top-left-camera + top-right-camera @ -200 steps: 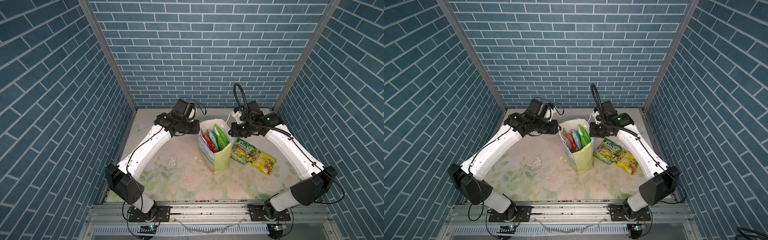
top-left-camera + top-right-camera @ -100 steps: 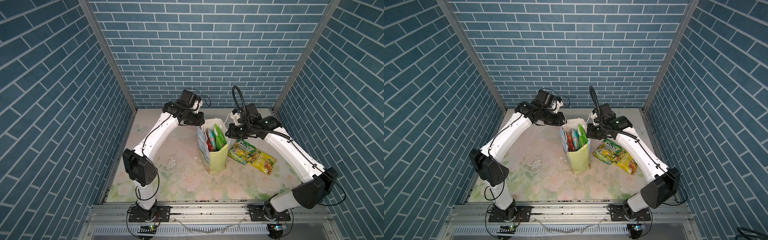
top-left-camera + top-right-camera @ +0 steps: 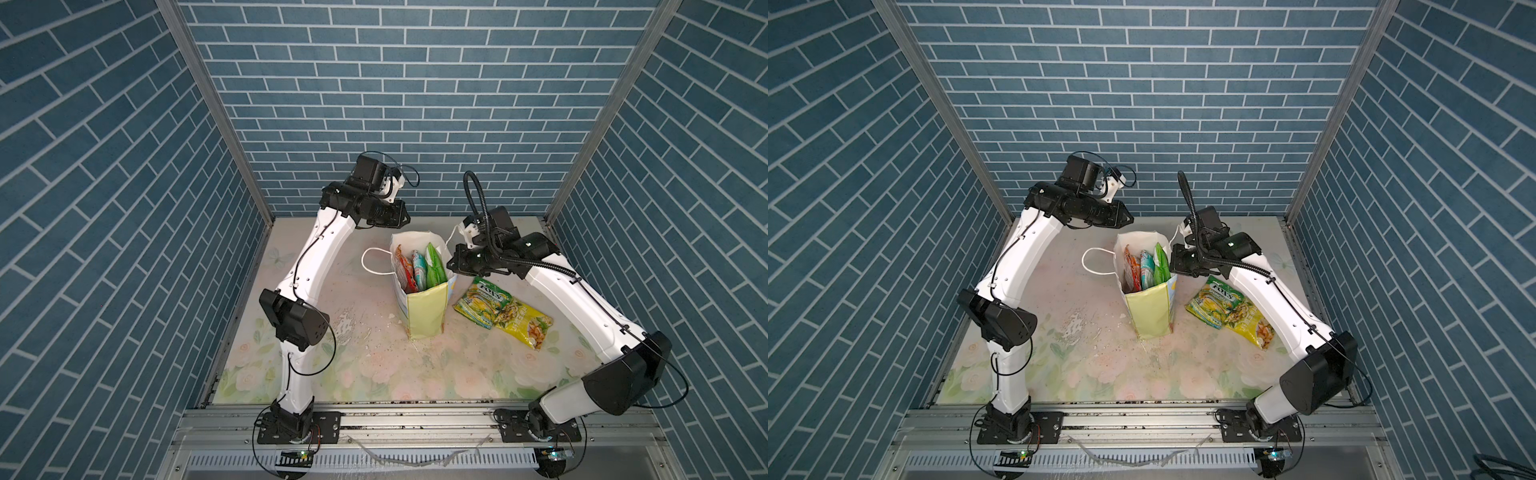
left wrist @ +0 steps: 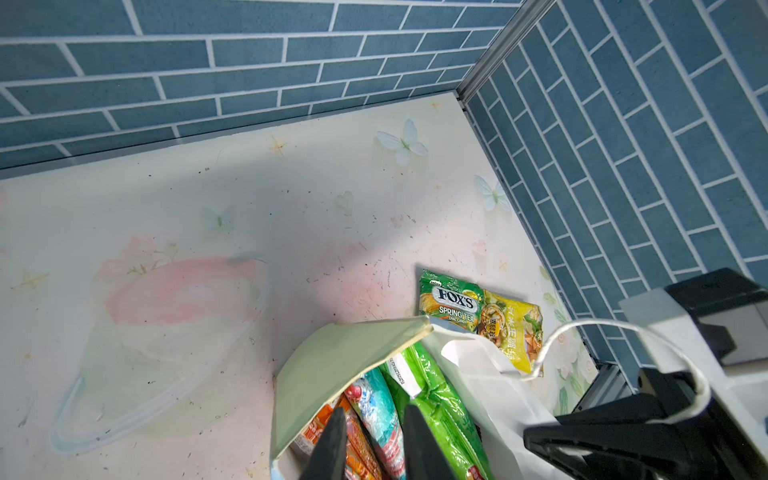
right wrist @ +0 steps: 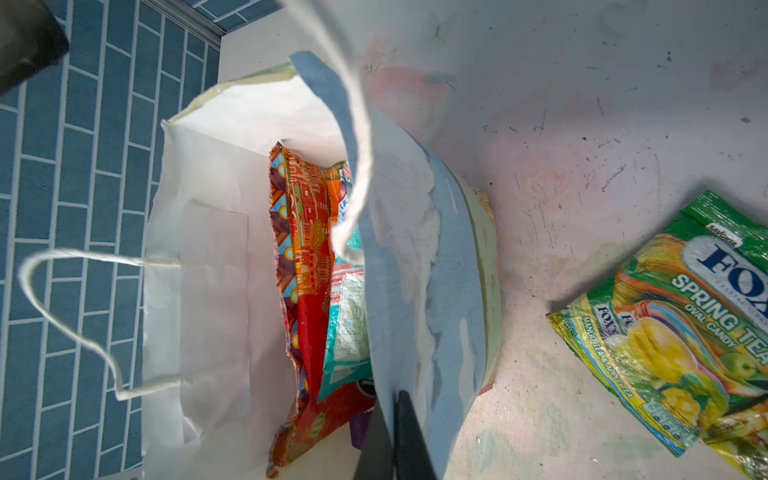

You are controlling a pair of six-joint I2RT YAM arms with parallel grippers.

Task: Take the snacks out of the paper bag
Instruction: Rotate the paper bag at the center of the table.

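Paper bag (image 3: 424, 309) stands upright mid-table with its mouth open. Open floral table (image 3: 374, 374) runs from it to the near rail (image 3: 415, 415). White flecks (image 3: 345, 328) lie just near-left of the bag.

Two snacks lie flat and overlapping to its right, close under the right forearm: FOX'S packet (image 3: 478, 297) and yellow packet (image 3: 525, 328). Inside the bag stand an orange-red packet (image 3: 401, 270), a teal packet (image 3: 419, 270) and a green packet (image 3: 434, 266).

The left cord handle (image 3: 374, 262) flops out leftward. The right cord handle (image 5: 365, 124) loops over the right gripper (image 3: 451, 264), which comes in low from the right, fingers pinched tight on the bag's right wall.

Left gripper (image 3: 401, 219) tilts down over the far-left rim with its elbow high. Its fingers are narrowly parted above the teal packet and grip nothing. The back wall (image 3: 415, 124) is close behind.
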